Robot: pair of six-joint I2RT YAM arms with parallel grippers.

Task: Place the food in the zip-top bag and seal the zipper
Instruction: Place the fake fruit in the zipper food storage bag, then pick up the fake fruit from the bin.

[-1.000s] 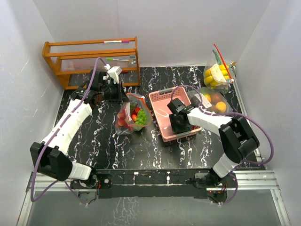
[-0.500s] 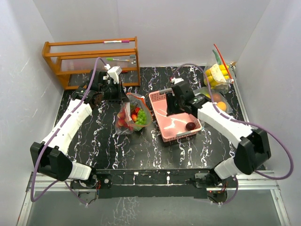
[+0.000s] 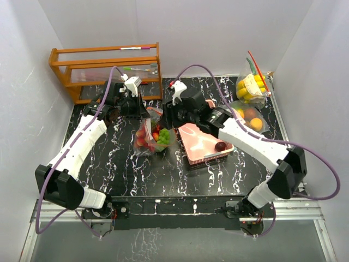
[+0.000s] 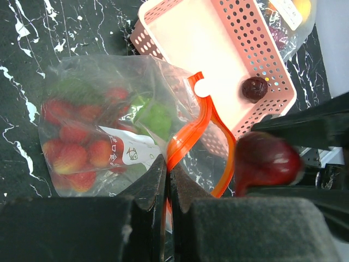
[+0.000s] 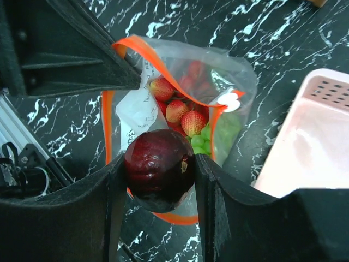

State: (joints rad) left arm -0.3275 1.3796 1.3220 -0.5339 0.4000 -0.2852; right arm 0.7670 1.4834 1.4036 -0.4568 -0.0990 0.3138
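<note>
Right gripper (image 3: 170,115) is about halfway closed around 1 dark plum (image 5: 158,166) just over the bag (image 4: 98,109) mouth, left gripper (image 4: 166,180) pinched tight on its orange zipper (image 4: 203,117), so an off-centre drop probably bounces it onto the table (image 3: 109,164).

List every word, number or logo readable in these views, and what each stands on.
Nothing is legible.
Printed label on the open zip-top bag: dark print and a small round logo, too blurred to read.
White tag on the yellow-fruit bag at the far right: too small to read.
Corner label on the bag beside the tray, next to the pink tray: blurred, unreadable.
</note>
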